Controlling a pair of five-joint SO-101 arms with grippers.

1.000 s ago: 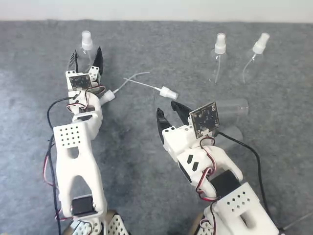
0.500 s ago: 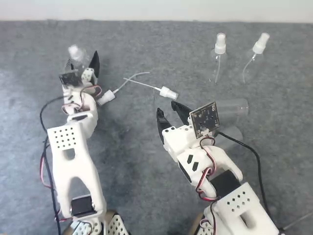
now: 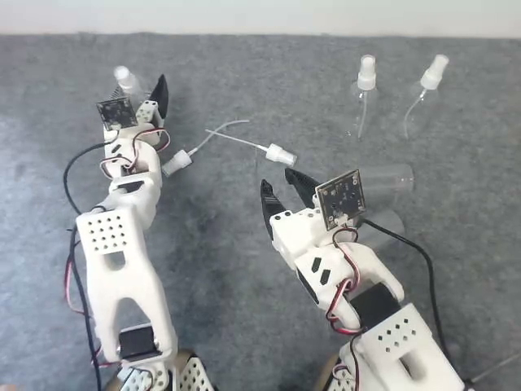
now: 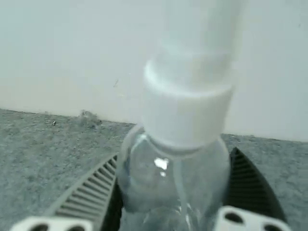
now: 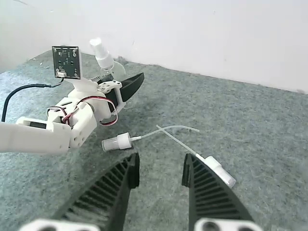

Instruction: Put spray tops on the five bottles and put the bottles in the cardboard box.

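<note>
My left gripper [image 3: 140, 96] is open around a clear bottle [image 3: 130, 88] that carries a white spray top [image 3: 124, 77]; the bottle leans to the left at the far left of the grey carpet. In the left wrist view the bottle [image 4: 173, 168] sits between the two dark jaws, with its spray top [image 4: 187, 106] above. Two loose spray tops with thin tubes lie on the carpet, one [image 3: 177, 160] beside the left arm and one [image 3: 281, 153] just beyond my right gripper [image 3: 281, 191]. The right gripper [image 5: 160, 168] is open and holds nothing, with both loose tops [image 5: 117, 142] [image 5: 216, 169] ahead of it.
Two capped bottles [image 3: 365, 90] [image 3: 430, 88] stand upright at the back right. A clear uncapped bottle [image 3: 392, 176] lies on its side next to the right arm's camera board. A white wall [image 3: 260, 16] borders the carpet's far edge.
The left gripper has stayed open around the capped bottle and swung left, tipping the bottle leftward. The right arm has kept still.
</note>
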